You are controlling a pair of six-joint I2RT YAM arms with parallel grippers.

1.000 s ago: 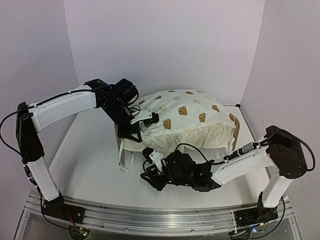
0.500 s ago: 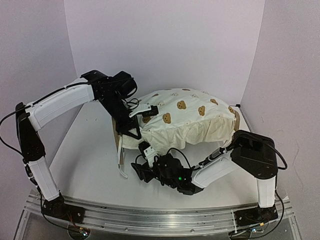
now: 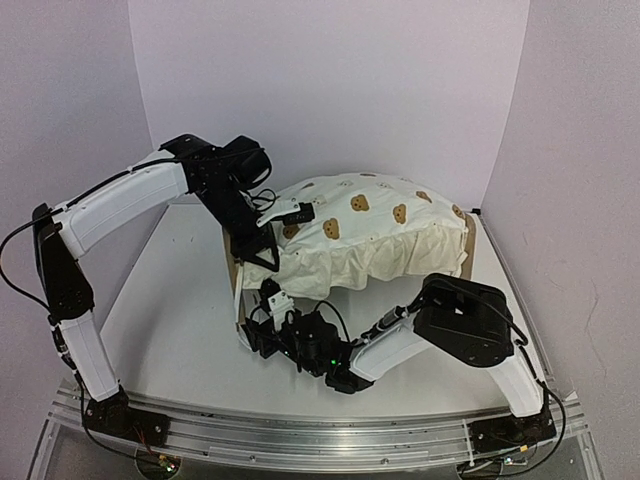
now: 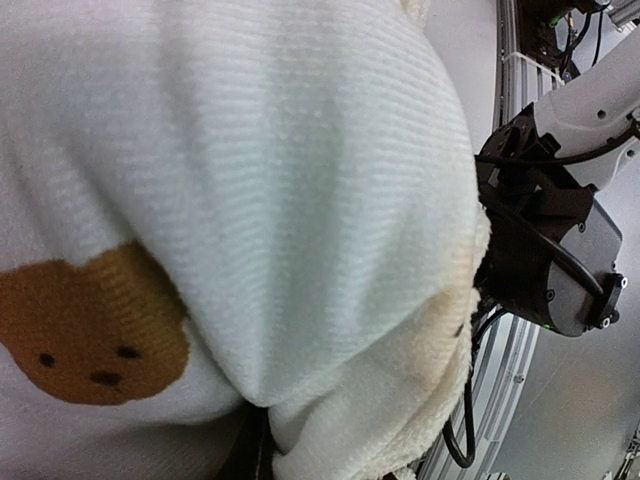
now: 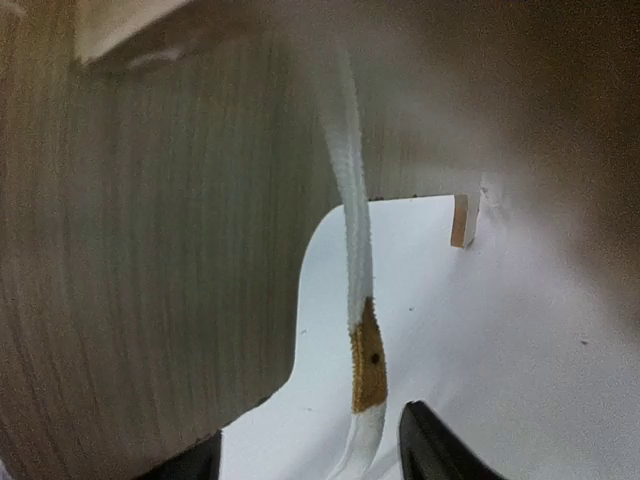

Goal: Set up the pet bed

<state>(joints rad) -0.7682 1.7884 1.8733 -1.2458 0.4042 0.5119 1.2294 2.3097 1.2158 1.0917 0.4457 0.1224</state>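
The pet bed's light-wood frame (image 3: 238, 272) stands mid-table with the cream bear-print duvet (image 3: 370, 235) heaped over it. My left gripper (image 3: 267, 250) is shut on the duvet's left edge and holds it up above the left end board. In the left wrist view the duvet (image 4: 250, 180) fills the frame and bunches into my jaws at the bottom. My right gripper (image 3: 258, 326) is low on the table by the left end board. In the right wrist view it (image 5: 310, 462) is open, and a tie string (image 5: 358, 330) hangs between the fingers beside the end board (image 5: 150, 250). The pillow and the striped base are hidden.
The bed's right end board (image 3: 470, 250) stands near the right wall. The far end board's foot (image 5: 462, 220) shows under the bed. The right arm's elbow (image 3: 465, 320) lies in front of the bed. White walls close in the table on three sides.
My right gripper has swept left along the front of the bed to the left end board. My left gripper has risen slightly with the duvet edge in it.
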